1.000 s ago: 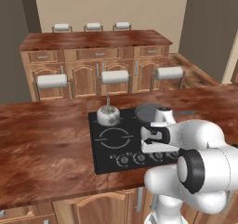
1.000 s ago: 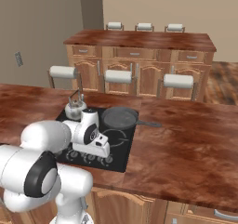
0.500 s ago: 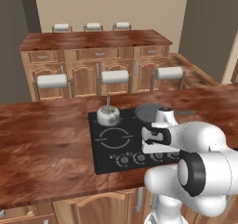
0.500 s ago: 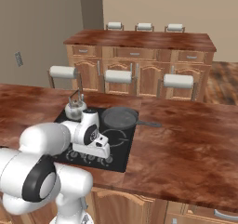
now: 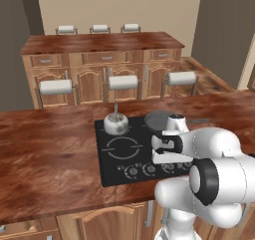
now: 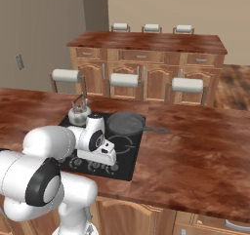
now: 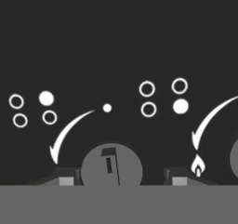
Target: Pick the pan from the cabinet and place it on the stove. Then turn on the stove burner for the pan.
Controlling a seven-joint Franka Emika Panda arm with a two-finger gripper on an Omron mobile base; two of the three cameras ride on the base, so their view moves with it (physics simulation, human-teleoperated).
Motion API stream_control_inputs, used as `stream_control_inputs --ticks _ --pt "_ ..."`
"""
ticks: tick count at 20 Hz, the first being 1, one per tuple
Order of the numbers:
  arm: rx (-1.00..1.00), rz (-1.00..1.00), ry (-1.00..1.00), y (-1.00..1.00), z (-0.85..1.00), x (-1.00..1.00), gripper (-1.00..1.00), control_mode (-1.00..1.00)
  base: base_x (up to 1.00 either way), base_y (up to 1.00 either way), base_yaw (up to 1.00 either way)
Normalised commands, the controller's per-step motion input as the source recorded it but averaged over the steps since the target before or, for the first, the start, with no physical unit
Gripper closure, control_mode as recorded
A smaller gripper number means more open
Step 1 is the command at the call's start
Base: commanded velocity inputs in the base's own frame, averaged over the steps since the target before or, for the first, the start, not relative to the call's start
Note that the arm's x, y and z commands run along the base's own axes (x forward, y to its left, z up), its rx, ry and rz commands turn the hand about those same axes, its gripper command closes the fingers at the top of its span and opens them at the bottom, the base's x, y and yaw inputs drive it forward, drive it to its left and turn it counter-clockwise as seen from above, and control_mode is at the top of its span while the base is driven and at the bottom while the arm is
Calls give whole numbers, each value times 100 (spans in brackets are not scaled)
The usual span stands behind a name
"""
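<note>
The dark grey pan (image 5: 159, 119) (image 6: 126, 123) lies on the back right ring of the black stove (image 5: 114, 159) (image 6: 126, 157), its thin handle pointing right over the counter. My gripper (image 7: 122, 178) points down at the stove's front row of knobs, and the white hand (image 5: 168, 153) (image 6: 100, 151) hovers just in front of the pan. In the hand view a round grey knob (image 7: 111, 165) sits between the two fingertips. The left fingertip is at the knob's edge and the right one stands a little apart, so the jaws are open around it. The cabinet is in view under the counter.
A small silver kettle (image 5: 115, 124) (image 6: 79, 114) stands on the back left ring. Reddish wooden counter (image 5: 45, 154) surrounds the stove. Three white-seated stools (image 5: 122, 82) line the counter's far side, with a second wooden island (image 6: 146, 41) behind them.
The jaws have narrowed toward the knob. The arm, pan and kettle have stayed in place.
</note>
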Motion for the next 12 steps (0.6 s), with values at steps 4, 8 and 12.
stream_control_inputs --ticks 4,8,12 --pt "0 0 -3 5 -12 -17 100 -100 0 0 0" --pt "0 0 0 5 -17 -31 100 -100 0 0 0" --pt "0 2 0 1 -17 -35 100 -100 0 0 0"
